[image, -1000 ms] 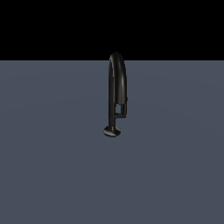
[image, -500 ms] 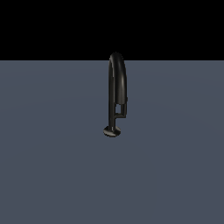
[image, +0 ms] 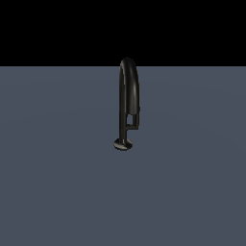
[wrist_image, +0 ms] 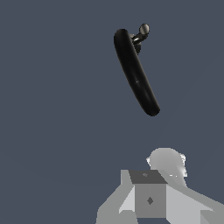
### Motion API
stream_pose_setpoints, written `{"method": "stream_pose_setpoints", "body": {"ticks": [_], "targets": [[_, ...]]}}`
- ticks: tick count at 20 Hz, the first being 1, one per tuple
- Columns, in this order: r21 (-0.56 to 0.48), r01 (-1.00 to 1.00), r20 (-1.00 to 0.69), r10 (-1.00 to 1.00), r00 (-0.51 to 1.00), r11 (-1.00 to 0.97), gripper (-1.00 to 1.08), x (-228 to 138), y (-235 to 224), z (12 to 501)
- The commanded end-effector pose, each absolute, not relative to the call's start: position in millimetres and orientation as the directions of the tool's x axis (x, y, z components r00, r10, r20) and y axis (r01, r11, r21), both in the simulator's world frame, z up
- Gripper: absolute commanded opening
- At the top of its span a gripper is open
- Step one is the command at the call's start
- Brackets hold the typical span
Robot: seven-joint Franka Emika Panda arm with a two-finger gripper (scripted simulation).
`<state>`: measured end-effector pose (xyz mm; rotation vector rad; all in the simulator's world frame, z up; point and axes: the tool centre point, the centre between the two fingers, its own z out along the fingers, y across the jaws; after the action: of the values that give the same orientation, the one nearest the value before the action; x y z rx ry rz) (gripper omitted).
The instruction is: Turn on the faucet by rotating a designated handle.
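The glossy black faucet [image: 128, 96] stands upright on the grey floor in the exterior view, a tall narrow arch on a thin stem with a small round base [image: 123, 144]. The handle [image: 131, 126] is a short black stub jutting from the stem toward the exterior view's right, low under the arch's free end. In the wrist view the faucet [wrist_image: 135, 74] appears from above as a long black bar with a small rounded end [wrist_image: 143, 30] beyond it. Grey parts of my gripper [wrist_image: 152, 188] show near that picture's edge, well apart from the faucet. The fingers are not distinguishable.
A flat grey-blue floor [image: 57, 182] spreads around the faucet in both views, with a black background above it in the exterior view. No other object shows. The arm does not appear in the exterior view.
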<state>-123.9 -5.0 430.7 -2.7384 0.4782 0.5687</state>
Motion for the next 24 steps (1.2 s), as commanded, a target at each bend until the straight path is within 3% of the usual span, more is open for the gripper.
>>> {"method": "stream_pose_setpoints", "body": {"ticks": [1,24], "targets": [[-0.237,-0.419,-0.470,-0.274,0.839,-0.876,-1.00,-110,-7,423],[-0.250,-0.787,-0.832,-0.291,0.473,-0.565,-1.00,-5,-35,314]]}}
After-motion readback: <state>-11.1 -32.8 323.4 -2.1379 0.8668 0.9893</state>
